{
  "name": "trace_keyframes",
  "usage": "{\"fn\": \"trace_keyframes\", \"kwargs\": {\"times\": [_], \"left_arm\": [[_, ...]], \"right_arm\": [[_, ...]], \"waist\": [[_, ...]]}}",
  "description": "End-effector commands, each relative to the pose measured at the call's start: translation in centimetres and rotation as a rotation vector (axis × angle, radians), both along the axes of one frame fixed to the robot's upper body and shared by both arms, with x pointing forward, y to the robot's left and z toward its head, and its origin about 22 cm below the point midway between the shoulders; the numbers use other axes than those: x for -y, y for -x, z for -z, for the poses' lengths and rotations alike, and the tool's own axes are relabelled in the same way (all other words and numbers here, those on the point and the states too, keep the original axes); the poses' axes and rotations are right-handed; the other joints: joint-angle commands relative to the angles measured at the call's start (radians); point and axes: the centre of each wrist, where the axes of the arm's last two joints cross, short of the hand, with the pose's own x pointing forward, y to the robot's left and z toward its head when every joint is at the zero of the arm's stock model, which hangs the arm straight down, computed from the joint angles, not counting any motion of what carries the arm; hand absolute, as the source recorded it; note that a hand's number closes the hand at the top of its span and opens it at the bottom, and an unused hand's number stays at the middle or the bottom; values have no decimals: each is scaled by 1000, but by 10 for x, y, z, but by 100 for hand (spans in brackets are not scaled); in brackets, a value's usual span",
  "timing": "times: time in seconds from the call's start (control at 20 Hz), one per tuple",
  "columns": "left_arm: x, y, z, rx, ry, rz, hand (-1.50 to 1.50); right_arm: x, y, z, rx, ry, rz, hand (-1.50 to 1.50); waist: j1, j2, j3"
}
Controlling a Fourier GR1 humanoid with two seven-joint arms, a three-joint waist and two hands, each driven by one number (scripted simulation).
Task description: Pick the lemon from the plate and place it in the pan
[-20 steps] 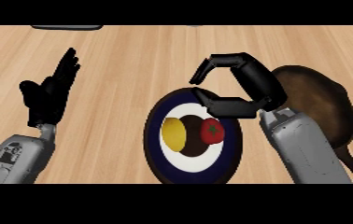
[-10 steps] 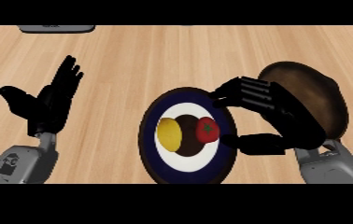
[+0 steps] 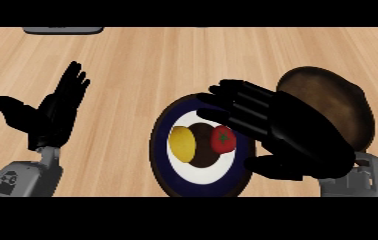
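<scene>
A yellow lemon (image 3: 182,141) lies on the left of a round plate (image 3: 164,159) with a dark blue rim, white ring and dark brown middle. A red tomato (image 3: 224,139) lies beside it on the right of the plate. My right hand (image 3: 284,129) hovers over the plate's right edge, palm down, fingers spread toward the left, touching nothing. It hides part of the plate and of the brown pan (image 3: 332,101) at the right. My left hand (image 3: 55,111) rests open at the left, fingers up.
A grey object (image 3: 63,30) shows at the counter's far left edge. Wooden counter (image 3: 162,64) stretches behind the plate and between the hands.
My right hand has swung from curled above the plate's far edge to spread flat over its right side, with the wrist shifting right. The left hand stayed put.
</scene>
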Motion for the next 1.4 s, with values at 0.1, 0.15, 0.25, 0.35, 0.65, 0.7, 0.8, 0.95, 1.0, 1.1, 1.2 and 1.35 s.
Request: {"fn": "trace_keyframes", "kwargs": {"times": [0.1, 0.15, 0.25, 0.35, 0.65, 0.7, 0.8, 0.95, 1.0, 1.1, 1.2, 1.35], "left_arm": [[-1, -2, -3, -11, 0, 10, 0], [-1, -1, -15, -1, 0, 21, 0], [7, 3, -12, -14, -25, 39, 0], [4, 4, 2, 2, -2, 17, 0], [-1, -2, 2, 1, 1, -10, 0], [-6, -8, -11, -2, 8, 1, 0], [1, 8, -23, -3, -8, 23, 0], [0, 10, -5, 20, 4, -10, 0], [3, -10, -8, -4, -28, -10, 0], [-12, 16, -5, 14, -5, 12, 0], [-25, 1, -8, 2, 3, 4, 0], [2, 13, -1, -1, 1, 12, 0]], "right_arm": [[-44, 19, -10, 81, 249, 84, -150], [-59, 23, -15, 100, 291, 84, -150], [-86, 11, -4, 82, 382, 107, -150], [-86, 2, 2, 43, 480, 129, -150], [-108, 20, 10, -40, 753, 149, -150], [-109, 38, 22, -43, 755, 142, -150], [-115, 43, 22, -46, 768, 147, -150], [-122, 52, 18, 54, 821, 169, -150], [-111, 53, 22, 64, 848, 167, -150], [-112, 57, 16, 120, 862, 226, -150], [-113, 65, 18, 150, 847, 244, -150], [-138, 85, 32, 170, 845, 246, -150]], "waist": [[1, 2, -1], [8, -1, -1], [21, 2, -1], [13, 5, -1], [-2, 2, 0], [-6, 2, 1], [3, 0, 1], [2, 2, 1], [-7, 4, 1], [3, 2, 1], [-2, 4, 1], [1, 3, 1]]}}
